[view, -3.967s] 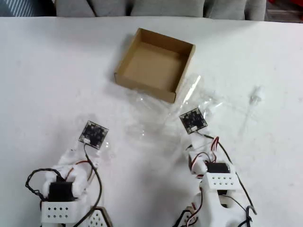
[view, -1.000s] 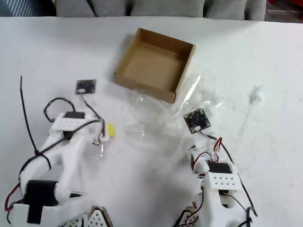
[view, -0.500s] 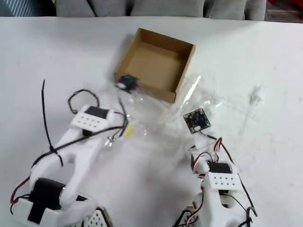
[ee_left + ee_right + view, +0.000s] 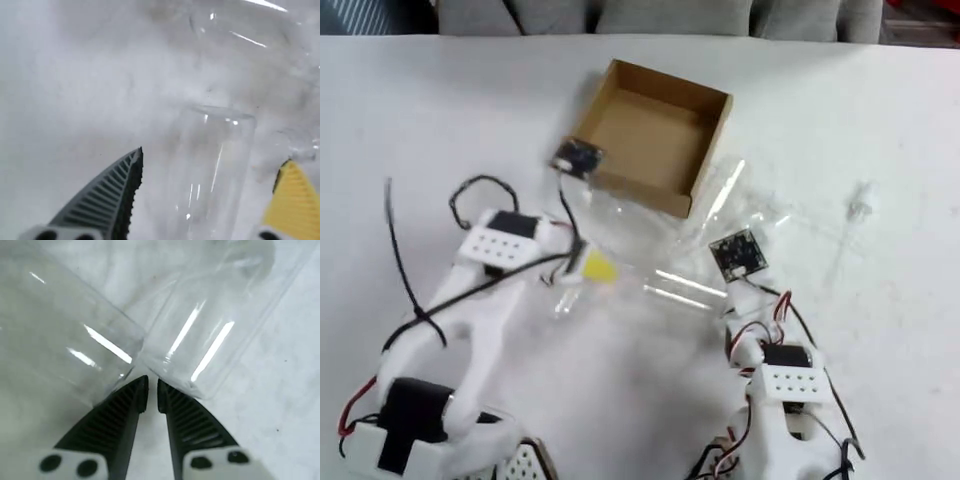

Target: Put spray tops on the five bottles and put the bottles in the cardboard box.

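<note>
**High view.** The cardboard box (image 4: 630,188) stands open on the table (image 4: 440,110). The clear bottles (image 4: 672,283) lie on their sides outside the box, just in front of its wall that faces the arms, and some of them touch. The left gripper (image 4: 582,278) is low over one of them, near that same wall. The bottles are round and smooth, so a push from one finger could probably roll a bottle away or knock it into the others. The box looks light, and an arm working so near could shift it.

**Left wrist view.** The left gripper (image 4: 215,157) is wide open. One bottle (image 4: 207,200) lies between its jaws, and neither finger presses it. If the jaws close off the centre line, the bottle may slip out. A hard squeeze may dent its thin wall.

**Right wrist view.** The right gripper (image 4: 151,385) is almost closed, with only a thin slit, and it holds nothing. Its tips sit where two bottles (image 4: 65,335) meet, also on the arms' side of the box. Going forward like this would likely push them apart and not grasp any.

No label, brand or other writing can be read on the bottles or the box.
</note>
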